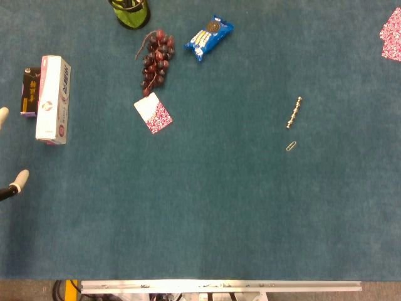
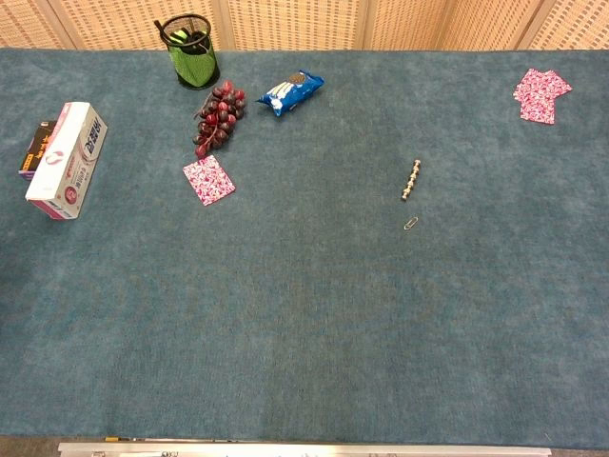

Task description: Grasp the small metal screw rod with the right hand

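Note:
The small metal screw rod lies bare on the blue cloth right of centre, slightly slanted; the chest view shows the screw rod too. Nothing touches it. A small paper clip lies just in front of it. Neither view shows my right hand. Of my left hand only two pale fingertips poke in at the far left edge of the head view, spread well apart with nothing between them, far from the rod.
A white box with a dark box beside it lies at the left. A grape bunch, a patterned card, a blue snack pack and a green pen cup sit at the back. Patterned cards lie far right.

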Tool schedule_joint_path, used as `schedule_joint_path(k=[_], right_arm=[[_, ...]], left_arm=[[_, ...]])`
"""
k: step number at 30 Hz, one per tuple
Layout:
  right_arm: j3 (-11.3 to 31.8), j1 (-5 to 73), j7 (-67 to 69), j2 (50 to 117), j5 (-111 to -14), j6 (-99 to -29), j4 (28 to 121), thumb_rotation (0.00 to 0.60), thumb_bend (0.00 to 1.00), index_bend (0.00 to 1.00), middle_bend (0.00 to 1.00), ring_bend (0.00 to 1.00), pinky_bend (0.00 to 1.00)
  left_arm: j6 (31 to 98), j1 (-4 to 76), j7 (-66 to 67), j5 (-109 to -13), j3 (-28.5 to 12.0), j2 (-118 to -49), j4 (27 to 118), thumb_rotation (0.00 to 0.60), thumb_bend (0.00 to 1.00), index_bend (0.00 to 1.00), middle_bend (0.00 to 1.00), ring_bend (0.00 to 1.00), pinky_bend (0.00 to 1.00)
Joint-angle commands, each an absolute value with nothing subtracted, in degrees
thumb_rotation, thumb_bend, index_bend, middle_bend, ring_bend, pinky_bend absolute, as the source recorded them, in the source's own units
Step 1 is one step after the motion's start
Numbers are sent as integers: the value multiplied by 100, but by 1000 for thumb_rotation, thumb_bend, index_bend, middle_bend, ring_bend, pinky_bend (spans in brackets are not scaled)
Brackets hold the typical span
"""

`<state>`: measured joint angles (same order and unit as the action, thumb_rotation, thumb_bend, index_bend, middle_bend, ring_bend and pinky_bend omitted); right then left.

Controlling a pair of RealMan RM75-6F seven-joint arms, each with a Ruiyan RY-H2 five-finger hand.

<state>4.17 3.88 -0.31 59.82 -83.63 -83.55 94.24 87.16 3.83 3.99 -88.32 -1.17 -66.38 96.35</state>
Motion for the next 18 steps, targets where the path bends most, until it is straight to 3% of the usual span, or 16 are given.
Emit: schedule_joint_path(k=[1, 18], right_arm=[[420, 396, -37, 5980, -8361, -8344, 9427, 600, 31, 527, 564, 519, 611], [438, 829, 110, 5826, -8767, -7914, 9497, 600, 31, 529, 566, 519, 611]], left_arm=[[8705, 386, 398, -8823, -117, -6640, 9630, 600, 203, 0, 64, 41, 12], [8684, 386, 426, -8841, -98, -6659, 9611, 600, 202, 0, 64, 42, 12]])
